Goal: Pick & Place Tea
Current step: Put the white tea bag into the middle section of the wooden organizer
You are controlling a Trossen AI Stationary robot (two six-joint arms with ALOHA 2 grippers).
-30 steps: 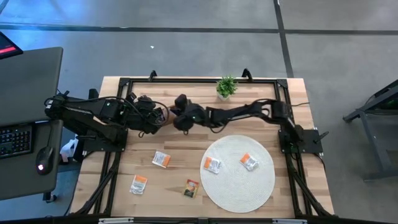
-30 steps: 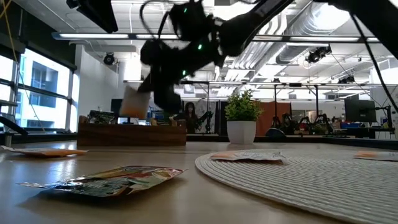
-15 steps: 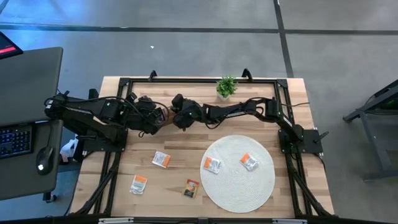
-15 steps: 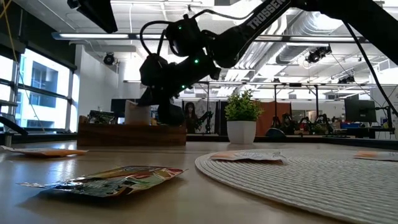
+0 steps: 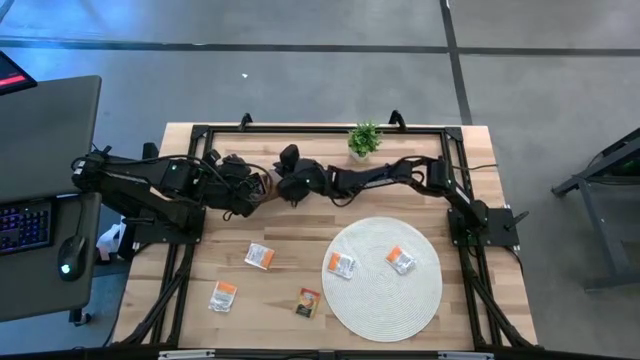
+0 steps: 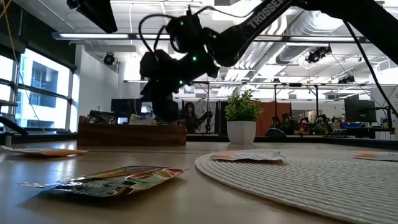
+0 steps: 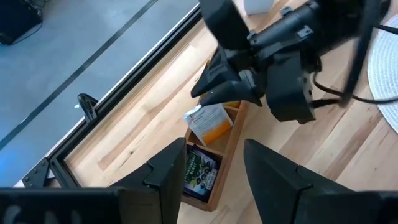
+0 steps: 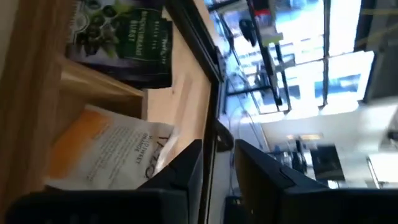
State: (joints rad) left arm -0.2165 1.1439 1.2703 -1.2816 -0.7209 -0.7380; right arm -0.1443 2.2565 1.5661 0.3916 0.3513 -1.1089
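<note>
Right tool [image 7: 217, 93] fingers parted above white-orange sachet [image 7: 208, 121] in wooden tray [image 7: 214, 165]; black sachet [image 8: 118, 37] label readable; left tool [image 7: 211, 171] open

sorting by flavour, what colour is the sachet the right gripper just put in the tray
White and orange sachet; left wrist view shows it best.

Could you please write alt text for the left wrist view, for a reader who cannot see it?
The right gripper hangs over a wooden tray, where a white-and-orange sachet leans in one compartment and a dark sachet lies in the next. The left gripper frames the bottom, open.
</note>
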